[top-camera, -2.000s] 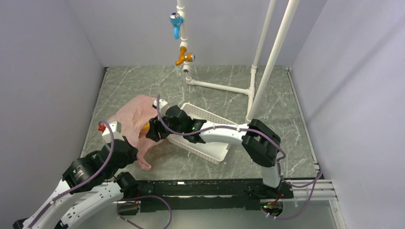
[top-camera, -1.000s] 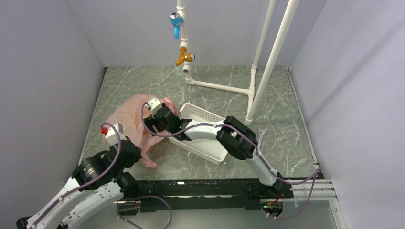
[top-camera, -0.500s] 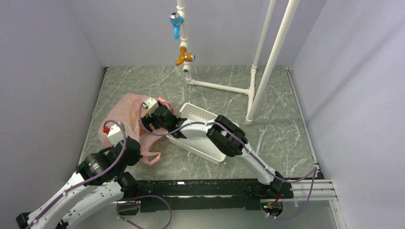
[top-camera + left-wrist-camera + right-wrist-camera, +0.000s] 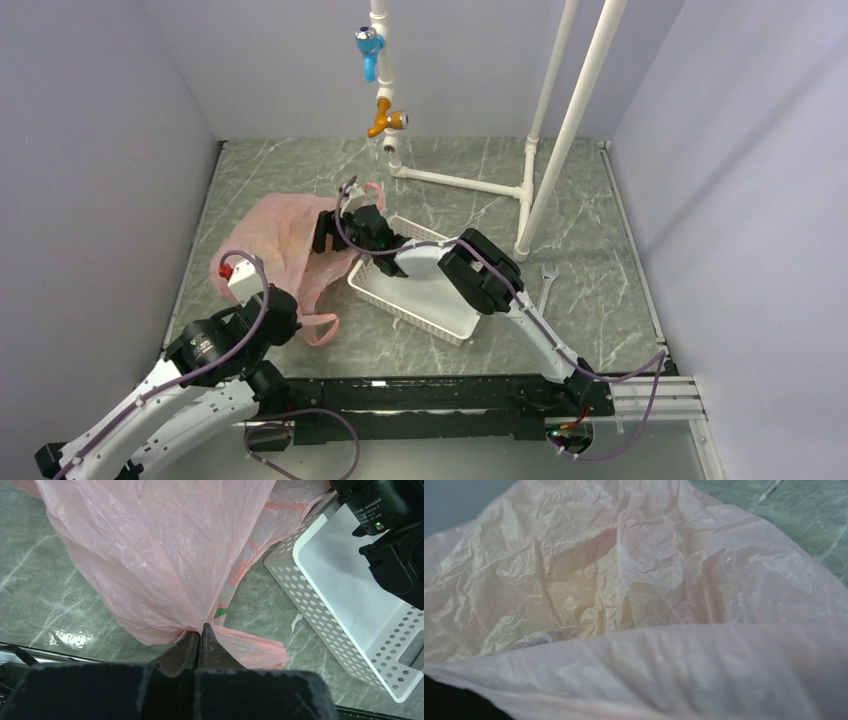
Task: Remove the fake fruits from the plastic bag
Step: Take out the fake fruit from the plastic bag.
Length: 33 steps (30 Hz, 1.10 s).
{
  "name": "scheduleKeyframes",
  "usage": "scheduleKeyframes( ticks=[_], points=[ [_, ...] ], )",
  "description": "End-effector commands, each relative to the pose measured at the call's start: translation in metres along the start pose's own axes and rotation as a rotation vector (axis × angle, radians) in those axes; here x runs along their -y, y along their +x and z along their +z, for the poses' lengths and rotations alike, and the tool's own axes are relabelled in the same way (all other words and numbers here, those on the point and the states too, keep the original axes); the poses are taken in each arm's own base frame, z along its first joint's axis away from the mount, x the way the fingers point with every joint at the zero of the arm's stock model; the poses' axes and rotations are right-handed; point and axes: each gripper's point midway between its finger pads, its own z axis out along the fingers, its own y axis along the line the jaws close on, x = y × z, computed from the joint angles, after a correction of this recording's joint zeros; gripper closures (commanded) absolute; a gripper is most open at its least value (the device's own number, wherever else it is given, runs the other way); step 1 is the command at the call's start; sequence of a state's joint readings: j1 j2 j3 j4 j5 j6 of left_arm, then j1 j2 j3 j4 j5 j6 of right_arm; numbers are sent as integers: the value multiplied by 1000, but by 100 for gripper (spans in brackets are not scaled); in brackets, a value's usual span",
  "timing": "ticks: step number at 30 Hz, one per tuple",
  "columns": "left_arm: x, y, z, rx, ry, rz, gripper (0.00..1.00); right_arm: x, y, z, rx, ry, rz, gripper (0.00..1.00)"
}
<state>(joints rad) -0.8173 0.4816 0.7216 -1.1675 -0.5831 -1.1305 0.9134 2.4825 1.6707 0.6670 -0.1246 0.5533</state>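
Plastic bag (image 4: 270,235): thin pink film, light, limp, crinkly; lies left on the desk (image 4: 610,210), against the white slotted basket (image 4: 430,305). Your left gripper (image 4: 200,631) is pinched closed on a gathered fold at its near edge. Right gripper (image 4: 325,232) sits at the mouth; you cannot tell its opening. Fake fruits: hidden inside. Surface: smooth green marble pattern, walls close on three sides

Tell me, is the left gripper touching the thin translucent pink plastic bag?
Touching. The left wrist view shows the left gripper pinching a gathered fold of the pink plastic bag between its closed fingertips.
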Motion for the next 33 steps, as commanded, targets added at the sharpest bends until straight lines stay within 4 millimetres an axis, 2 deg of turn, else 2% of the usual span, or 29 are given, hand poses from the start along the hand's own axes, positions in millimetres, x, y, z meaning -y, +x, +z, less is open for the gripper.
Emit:
scheduleKeyframes(
  ticks=[1,3,6,14,17,22,26,29,30,33],
  points=[
    [-2,-1,1,8,-7,-7,100,-15,-26,12,56,-38,164,20],
    [-2,0,1,8,-5,-6,100,-12,-20,17,43,-23,169,21],
    [-3,0,1,9,-1,-8,100,-9,-8,24,1,-11,173,29],
    [-1,-1,2,19,10,-9,100,-7,15,29,-36,74,107,31],
    [2,-3,1,22,15,-7,100,-2,20,34,-48,84,114,37],
    [2,-4,2,23,1,-3,100,-15,8,33,-24,37,107,61],
    [5,-6,6,38,4,-12,100,-41,-23,17,21,3,95,64],
    [8,-7,9,49,1,-34,100,-56,-42,4,23,17,73,77],
    [8,-9,9,59,-6,-46,100,-61,-44,-1,15,18,70,84],
    [7,-17,10,103,-11,-69,100,-73,-48,-15,-5,16,61,94]
  ],
)
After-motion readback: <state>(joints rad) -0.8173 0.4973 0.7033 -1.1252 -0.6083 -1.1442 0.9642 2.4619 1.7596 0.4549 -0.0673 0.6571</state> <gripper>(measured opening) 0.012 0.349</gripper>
